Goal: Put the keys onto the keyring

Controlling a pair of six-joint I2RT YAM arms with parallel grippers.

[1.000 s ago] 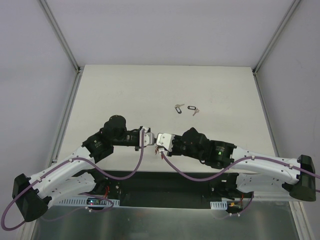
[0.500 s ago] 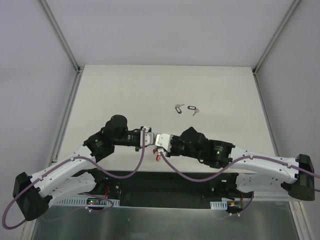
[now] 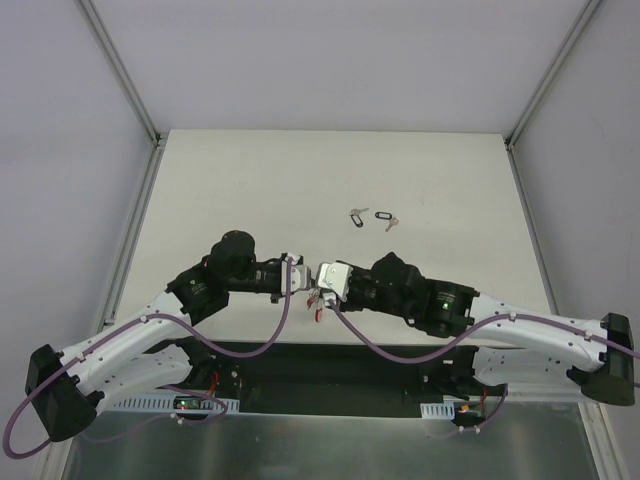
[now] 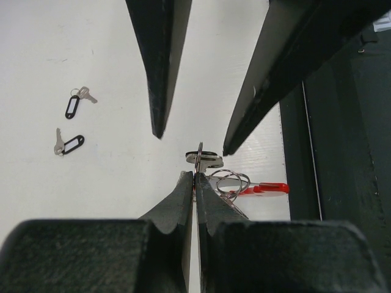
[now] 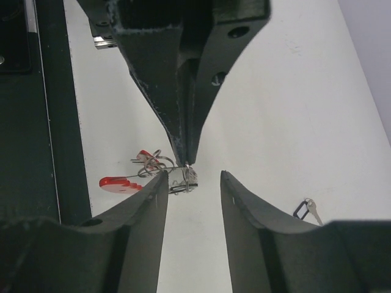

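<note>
My left gripper (image 4: 194, 177) is shut on the thin ring of a black-tagged key (image 4: 203, 158), held well above the table. The keyring hangs beside it, showing wire loops (image 4: 231, 181) and a red arc (image 4: 270, 188). My right gripper (image 5: 192, 177) is open, one finger on each side of that key (image 5: 181, 179) and of the left fingers (image 5: 183, 122). The red arc (image 5: 119, 182) and a small red tag (image 5: 145, 157) lie just left of it. Two more black-tagged keys (image 3: 358, 215) (image 3: 386, 218) lie loose farther back. In the top view the left gripper (image 3: 306, 282) and right gripper (image 3: 316, 290) meet tip to tip.
The dark base strip (image 4: 342, 183) runs along the near table edge right beside the keyring. Metal rails (image 3: 130, 250) border the white table at left and right.
The right wrist edged toward the left gripper, then back slightly to the right. The left gripper has stayed shut in place. The loose keys have not moved.
</note>
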